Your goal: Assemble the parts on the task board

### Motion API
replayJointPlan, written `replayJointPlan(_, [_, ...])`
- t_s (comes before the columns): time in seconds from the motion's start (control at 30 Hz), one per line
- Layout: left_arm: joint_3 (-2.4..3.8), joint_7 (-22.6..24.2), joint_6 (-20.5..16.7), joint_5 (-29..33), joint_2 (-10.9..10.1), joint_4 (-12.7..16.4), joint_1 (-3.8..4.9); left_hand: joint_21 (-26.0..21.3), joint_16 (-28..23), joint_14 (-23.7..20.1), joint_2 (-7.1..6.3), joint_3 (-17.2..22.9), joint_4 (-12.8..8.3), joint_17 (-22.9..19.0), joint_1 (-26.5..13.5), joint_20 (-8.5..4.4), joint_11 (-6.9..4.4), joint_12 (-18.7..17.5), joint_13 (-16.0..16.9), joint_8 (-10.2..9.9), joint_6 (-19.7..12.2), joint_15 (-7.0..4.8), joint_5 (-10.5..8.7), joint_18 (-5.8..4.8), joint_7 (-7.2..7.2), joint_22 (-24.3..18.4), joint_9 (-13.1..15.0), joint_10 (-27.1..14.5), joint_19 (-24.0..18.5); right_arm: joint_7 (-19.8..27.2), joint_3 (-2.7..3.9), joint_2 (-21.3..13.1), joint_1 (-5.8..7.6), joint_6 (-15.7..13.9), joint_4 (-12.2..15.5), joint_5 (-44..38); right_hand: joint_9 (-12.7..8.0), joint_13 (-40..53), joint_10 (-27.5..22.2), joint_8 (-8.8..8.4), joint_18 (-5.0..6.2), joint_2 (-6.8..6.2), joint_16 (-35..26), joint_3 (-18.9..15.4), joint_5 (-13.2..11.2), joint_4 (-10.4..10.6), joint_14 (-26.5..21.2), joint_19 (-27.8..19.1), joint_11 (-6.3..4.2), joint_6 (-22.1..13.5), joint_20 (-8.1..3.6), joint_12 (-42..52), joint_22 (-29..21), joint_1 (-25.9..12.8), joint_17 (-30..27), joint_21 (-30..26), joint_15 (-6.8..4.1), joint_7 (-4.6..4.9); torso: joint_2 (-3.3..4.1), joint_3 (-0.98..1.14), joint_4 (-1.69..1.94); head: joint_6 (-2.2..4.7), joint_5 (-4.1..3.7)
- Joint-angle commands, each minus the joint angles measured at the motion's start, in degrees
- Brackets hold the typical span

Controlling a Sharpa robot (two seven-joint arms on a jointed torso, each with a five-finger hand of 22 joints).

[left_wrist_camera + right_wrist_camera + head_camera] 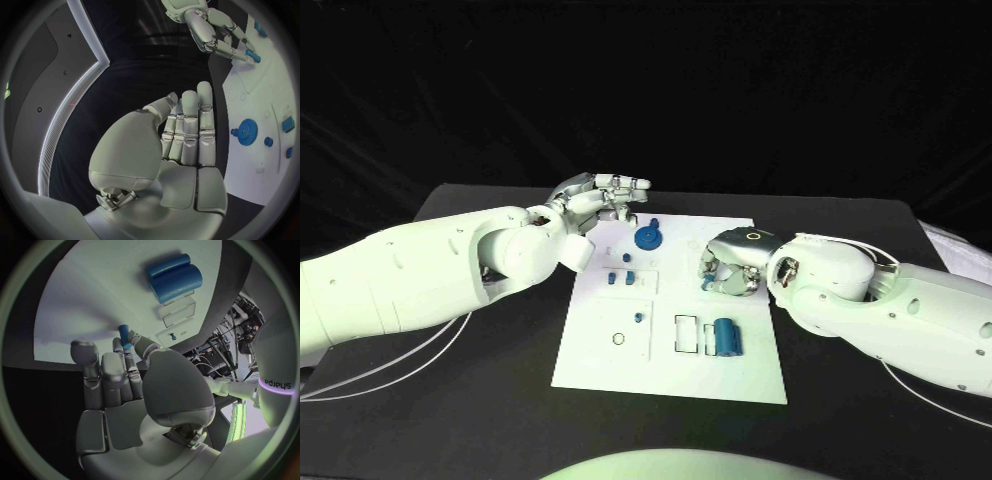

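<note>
The right hand [733, 268] hides part of the task board [668, 375] beneath it; the tiny parts [620, 276] beside the blue gear [648, 237] are too small to identify.

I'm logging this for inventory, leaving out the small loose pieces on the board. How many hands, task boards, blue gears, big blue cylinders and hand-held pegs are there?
Hands: 2, left hand and right hand
Task board: 1
Blue gear: 1
Blue cylinders: 2
Blue peg pinched by the right hand: 1
Total: 7

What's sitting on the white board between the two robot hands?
In the head view, a blue gear stands on the task board between the left hand and right hand.
</note>
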Motion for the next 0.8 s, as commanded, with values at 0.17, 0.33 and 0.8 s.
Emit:
replayJointPlan(0.17, [0.04, 0.86, 1.08, -0.29, 0.17, -0.02, 0.01, 0.24, 0.21, -0.27, 0.05, -0.46, 0.11, -0.06, -0.66, 0.27, 0.01, -0.1, -0.08, 0.3, -0.5, 0.33, 0.19, 0.53, -0.02, 0.08, -0.09, -0.48, -0.06, -0.31, -0.13, -0.06, -0.22, -1.61, 0.45, -0.5, 0.04, 0.08, 1.08, 0.23, -0.02, 0.93, 0.65, 2.31, -0.83, -1.28, 1.09, 0.91, 0.05, 0.26, 0.05, -0.03, 1.47, 2.23, 0.54, 1.25, -0.44, 0.49, 0.03, 0.03, -0.03, -0.19, 0.56])
replayJointPlan(0.33, [0.04, 0.87, 0.95, -0.31, 0.21, -0.07, 0.01, 0.24, 0.21, -0.27, 0.05, -0.46, 0.11, -0.06, -0.66, 0.27, 0.01, -0.1, -0.08, 0.3, -0.5, 0.33, 0.19, 0.53, -0.02, 0.08, -0.09, -0.48, -0.06, -0.45, -0.12, -0.68, -0.25, -4.16, 1.12, 1.0, 0.11, 0.26, 2.16, 0.36, -0.34, 1.24, 1.66, 3.52, -0.99, -1.94, 1.33, 1.69, 0.01, 0.43, -0.02, 0.3, 3.59, 2.9, 1.62, 2.68, -0.52, 0.78, 0.01, -0.03, 0.06, -0.28, 0.51])
replayJointPlan(0.8, [0.04, 0.91, 0.82, -0.32, 0.17, -0.04, 0.01, 0.23, 0.23, -0.3, 0.19, -0.4, 0.11, -0.07, -0.64, 0.29, -0.01, -0.07, -0.09, 0.34, -0.51, 0.33, 0.22, 0.54, -0.03, 0.09, -0.1, -0.49, -0.08, -1.08, 0.47, -3.77, -0.18, -7.35, 4.82, 3.76, 0.11, 0.34, 2.61, 0.35, -0.39, 1.19, 1.77, 3.93, -1.09, -2.19, 1.29, 1.8, -0.01, 0.39, -0.07, 0.46, 4.02, 3.01, 1.73, 3.0, -0.61, 0.85, -0.08, -0.1, -0.1, -0.23, 0.51])
